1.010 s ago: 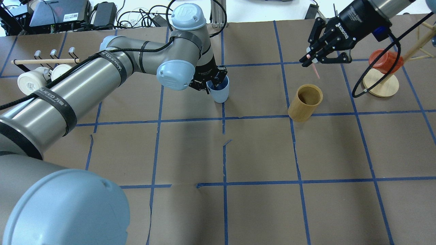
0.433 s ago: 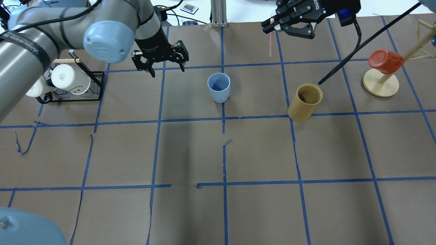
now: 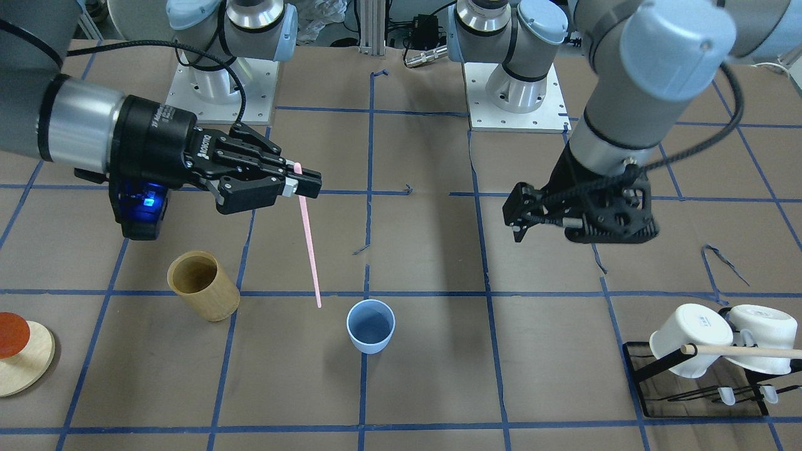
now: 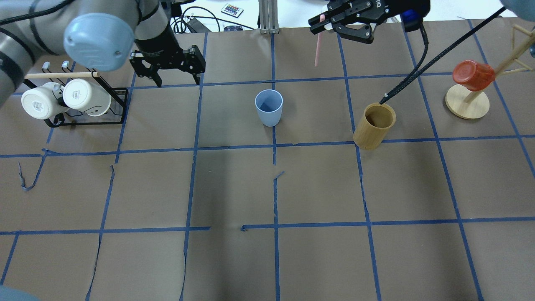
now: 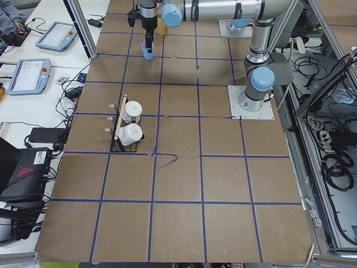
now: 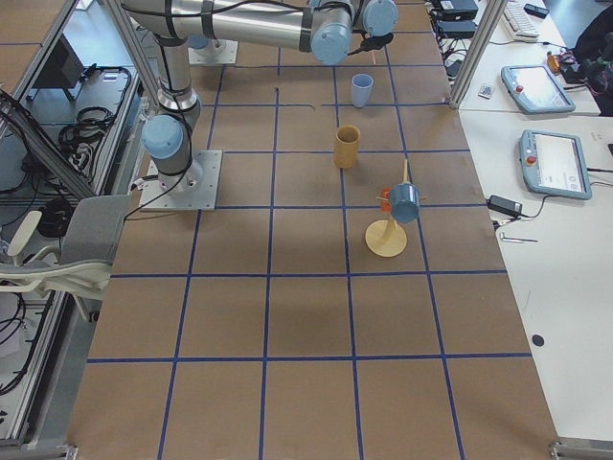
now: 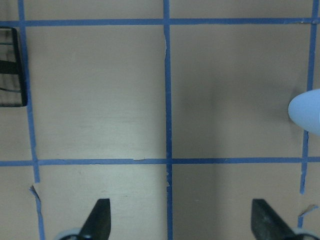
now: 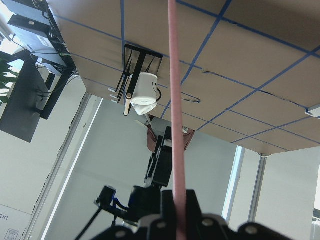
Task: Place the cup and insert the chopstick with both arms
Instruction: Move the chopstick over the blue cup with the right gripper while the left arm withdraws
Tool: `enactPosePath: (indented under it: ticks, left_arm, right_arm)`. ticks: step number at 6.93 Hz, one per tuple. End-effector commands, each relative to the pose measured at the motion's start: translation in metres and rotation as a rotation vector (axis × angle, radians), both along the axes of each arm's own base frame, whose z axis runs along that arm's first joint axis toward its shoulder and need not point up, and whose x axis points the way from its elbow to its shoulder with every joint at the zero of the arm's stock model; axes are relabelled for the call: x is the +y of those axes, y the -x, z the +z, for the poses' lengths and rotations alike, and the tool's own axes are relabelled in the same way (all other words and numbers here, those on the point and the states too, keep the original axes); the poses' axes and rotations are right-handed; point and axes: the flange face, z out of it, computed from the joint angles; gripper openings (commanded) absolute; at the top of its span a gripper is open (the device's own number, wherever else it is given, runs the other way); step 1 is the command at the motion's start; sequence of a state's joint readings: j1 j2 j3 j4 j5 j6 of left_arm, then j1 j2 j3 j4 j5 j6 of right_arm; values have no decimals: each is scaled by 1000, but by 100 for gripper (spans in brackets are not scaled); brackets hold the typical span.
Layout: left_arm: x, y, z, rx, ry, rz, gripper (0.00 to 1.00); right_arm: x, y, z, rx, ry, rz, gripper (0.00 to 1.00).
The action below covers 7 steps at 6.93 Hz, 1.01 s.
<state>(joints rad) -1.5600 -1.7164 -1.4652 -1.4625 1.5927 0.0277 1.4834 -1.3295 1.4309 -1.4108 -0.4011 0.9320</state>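
The light-blue cup (image 4: 268, 107) stands upright on the brown table, also in the front view (image 3: 371, 326), and its side shows at the right edge of the left wrist view (image 7: 307, 112). My left gripper (image 4: 177, 79) is open and empty, well to the cup's left, above the table; its fingertips (image 7: 97, 217) stand wide apart. My right gripper (image 4: 319, 23) is shut on the top of the pale-pink chopstick (image 4: 318, 46). The chopstick hangs down in the air (image 3: 308, 244), its lower tip left of the cup in the front view and above rim height. The right wrist view shows the stick (image 8: 176, 100) running from the jaws.
A tan bamboo cylinder (image 4: 374, 125) stands right of the cup. A black rack with white mugs and a wooden rod (image 4: 67, 98) is at the far left. A wooden stand with a red cup (image 4: 470, 90) is at the far right.
My left gripper has let go of the cup and drawn away to the left, open. My right gripper has carried the chopstick leftward, toward the cup's side.
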Motion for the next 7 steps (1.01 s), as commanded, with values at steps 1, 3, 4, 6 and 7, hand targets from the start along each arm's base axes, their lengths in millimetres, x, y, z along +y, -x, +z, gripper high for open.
enactPosePath:
  ticks: [1, 3, 4, 6, 7]
  left_arm:
    - [36, -2, 14, 1, 12, -6, 100]
    - [39, -7, 9, 4, 19, 4, 100]
    - [40, -10, 7, 1, 13, 11, 100]
    - [40, -11, 4, 4, 8, 13, 100]
    - [40, -10, 4, 7, 8, 12, 100]
  right_arm:
    - [-19, -27, -51, -30, -73, 37, 0]
    - [-11, -28, -92, -37, -153, 35, 0]
    - [-8, -29, -102, -38, -167, 34, 0]
    - [-12, -31, -112, -62, -195, 25, 0]
    - [-16, -34, -119, -67, -188, 27, 0]
